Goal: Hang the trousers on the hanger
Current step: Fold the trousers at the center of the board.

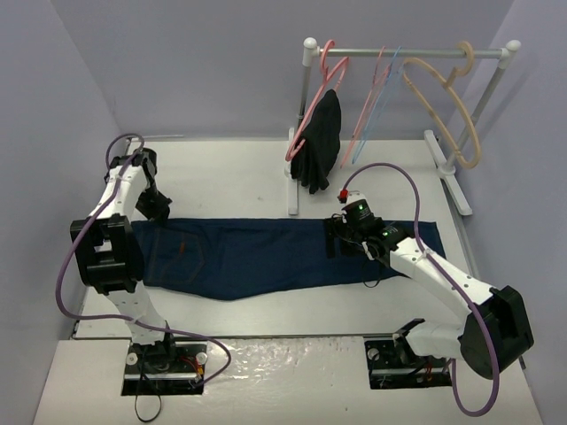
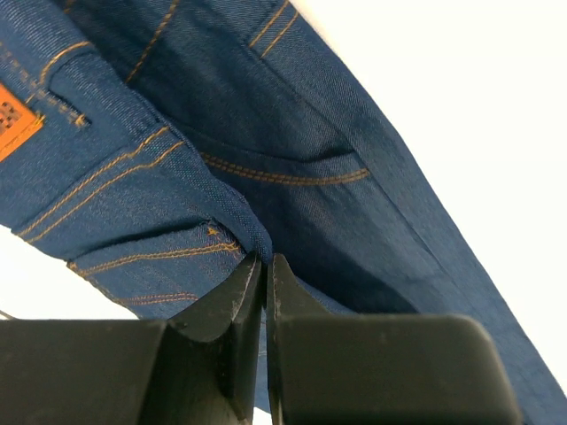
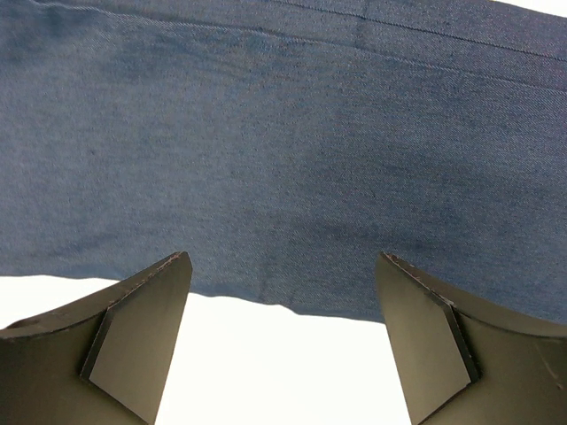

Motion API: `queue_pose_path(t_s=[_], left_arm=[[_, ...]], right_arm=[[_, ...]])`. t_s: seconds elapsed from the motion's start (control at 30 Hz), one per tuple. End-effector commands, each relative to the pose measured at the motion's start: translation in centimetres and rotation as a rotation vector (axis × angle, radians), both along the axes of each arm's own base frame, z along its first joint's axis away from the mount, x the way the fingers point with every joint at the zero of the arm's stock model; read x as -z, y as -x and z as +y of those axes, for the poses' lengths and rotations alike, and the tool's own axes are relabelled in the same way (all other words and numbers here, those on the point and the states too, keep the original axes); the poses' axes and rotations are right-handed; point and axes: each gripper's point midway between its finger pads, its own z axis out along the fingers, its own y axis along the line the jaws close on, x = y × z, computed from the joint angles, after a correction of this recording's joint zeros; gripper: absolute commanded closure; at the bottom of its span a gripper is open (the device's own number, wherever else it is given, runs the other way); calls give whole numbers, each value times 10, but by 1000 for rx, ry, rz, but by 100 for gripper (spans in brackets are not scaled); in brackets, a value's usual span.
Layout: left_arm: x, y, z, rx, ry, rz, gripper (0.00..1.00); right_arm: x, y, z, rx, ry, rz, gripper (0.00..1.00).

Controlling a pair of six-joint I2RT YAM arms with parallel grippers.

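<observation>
The trousers, dark blue denim, lie flat across the table with the waistband to the left. My left gripper sits at the far waistband corner. In the left wrist view it is shut on a raised fold of the trousers by a pocket seam, with the brown patch at the left. My right gripper hovers over the leg part. The right wrist view shows it open above the far edge of the trousers, holding nothing. The light-blue hanger hangs on the rail at the back.
A white rack stands at the back right, its feet on the table. It carries pink hangers, a black garment and a thick beige hanger. Lilac walls close in the left and back.
</observation>
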Motion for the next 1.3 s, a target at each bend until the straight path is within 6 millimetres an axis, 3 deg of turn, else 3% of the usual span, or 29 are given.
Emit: queue_pose_path(t_s=[0.0,0.3,0.43,0.57,0.7,0.87,0.97,1.1,1.13,1.2,1.27], left_arm=[[-42,-12,2,-31,-14,-101,100],[-60,-49,14,-74,-26,-171,100],[-53,-69,19,-93,-33,-194,100],[-24,-88,22,-108,-25,-162,100],[-10,-113,27,-119,-24,-221,100],[-7,-136,40,-112,-31,-294,87],[-10,-139,54,-91,-58,-303,76],[-44,-137,69,-5,-159,-380,58],[-46,-131,68,30,-171,-378,55],[-73,-123,56,106,-191,-460,50],[-73,-104,37,184,-200,-461,49]], right_arm=[[-16,-7,7,-3,-43,-61,18],[-16,-5,4,6,-40,-68,18],[-14,-4,4,11,-45,-62,18],[-13,-2,4,13,-49,-57,18],[-11,-1,4,21,-51,-49,18],[-9,-3,1,45,-41,-47,18],[-11,-8,4,46,-40,-49,18],[-16,-20,13,35,-38,-51,19],[-16,-24,17,29,-35,-50,19],[-16,-32,25,12,-28,-53,19],[-14,-39,39,-9,-32,-55,19]])
